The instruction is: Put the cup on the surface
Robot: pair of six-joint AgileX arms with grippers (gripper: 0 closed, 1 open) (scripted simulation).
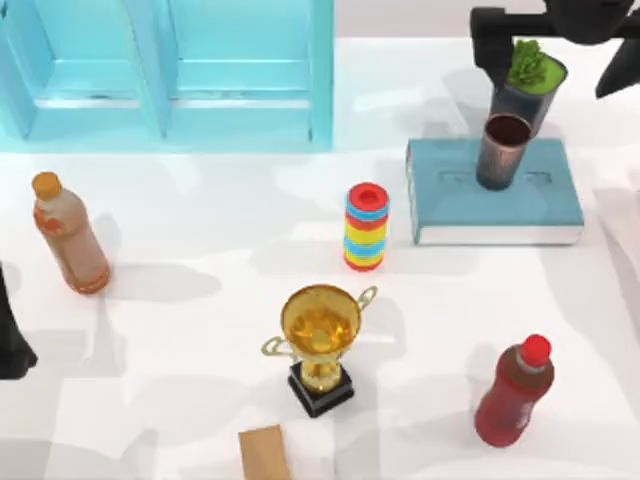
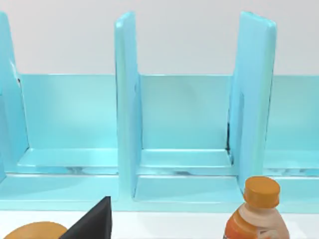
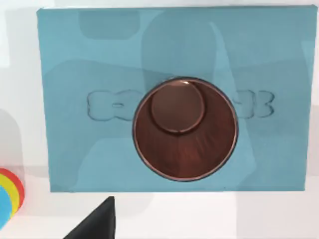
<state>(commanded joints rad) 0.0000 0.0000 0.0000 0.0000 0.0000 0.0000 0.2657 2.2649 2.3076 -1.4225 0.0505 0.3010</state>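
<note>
Right gripper (image 1: 560, 45) hovers at the table's far right, above the upright copper-brown metallic cup (image 1: 502, 150); finger spread cannot be told. Cup stands on a teal-blue hardcover book (image 1: 455, 205) with an embossed cover, lying flat on the glossy white surface (image 1: 200, 330). Behind it, a dark pot with green plant (image 1: 532, 75). Left arm parked at left edge.

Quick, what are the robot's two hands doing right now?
Left gripper: parked at the table's left edge, holding nothing.
Right gripper: above the cup on the book, holding nothing.
</note>
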